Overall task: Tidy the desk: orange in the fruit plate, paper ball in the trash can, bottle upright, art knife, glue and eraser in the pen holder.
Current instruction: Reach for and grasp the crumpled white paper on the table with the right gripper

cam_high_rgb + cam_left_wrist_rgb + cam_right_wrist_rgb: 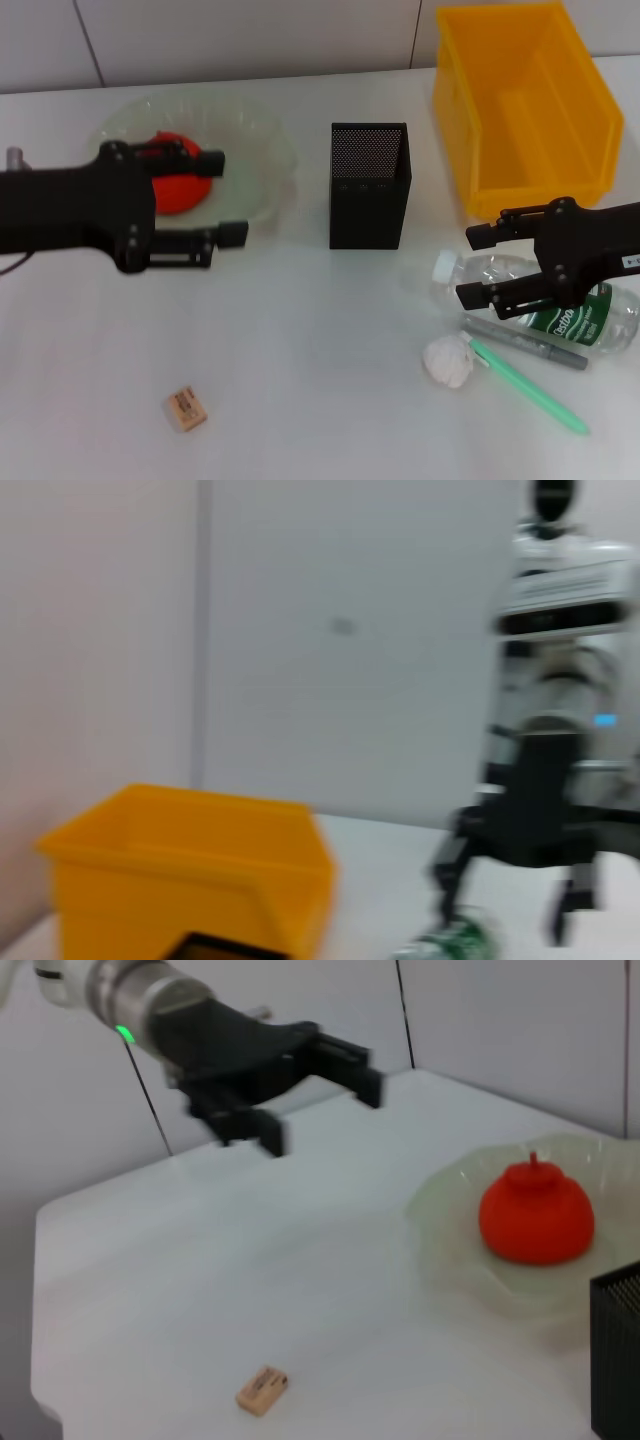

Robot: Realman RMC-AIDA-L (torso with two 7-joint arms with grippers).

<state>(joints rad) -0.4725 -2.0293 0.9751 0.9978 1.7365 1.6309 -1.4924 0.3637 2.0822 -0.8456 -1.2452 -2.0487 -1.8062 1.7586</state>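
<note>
Head view shows the orange point(178, 187) already sitting in the fruit plate point(262, 150), well left of the pen holder point(369, 186), with the left gripper point(218, 197) hanging over the plate's near edge, its fingers spread and holding nothing. Right of the pen holder and nearer the robot, the bottle point(545, 305) lies on its side on the table point(300, 380), cap end toward the pen holder, and the right gripper point(478, 265) hovers over its neck end with fingers spread, one on either side of the body, not yet closed. Even so, picking up the paper ball is the likely step in hand. To right the bottle later, the fingers should come down squarely across the round body, somewhat back from the cap, and close firmly, since a clear plastic bottle will probably flex and roll if caught off centre. It then wants tipping up so its base lands on bare table, away from the yellow bin point(525, 100) behind it. Just in front of the bottle lie a grey pen-like stick point(530, 345) and a green one point(525, 383); which is the knife and which the glue I cannot tell. The paper ball point(447, 361) touches the green one's end, so the lift should not drag across them. The eraser point(186, 409) lies far to the left, near the front edge.
</note>
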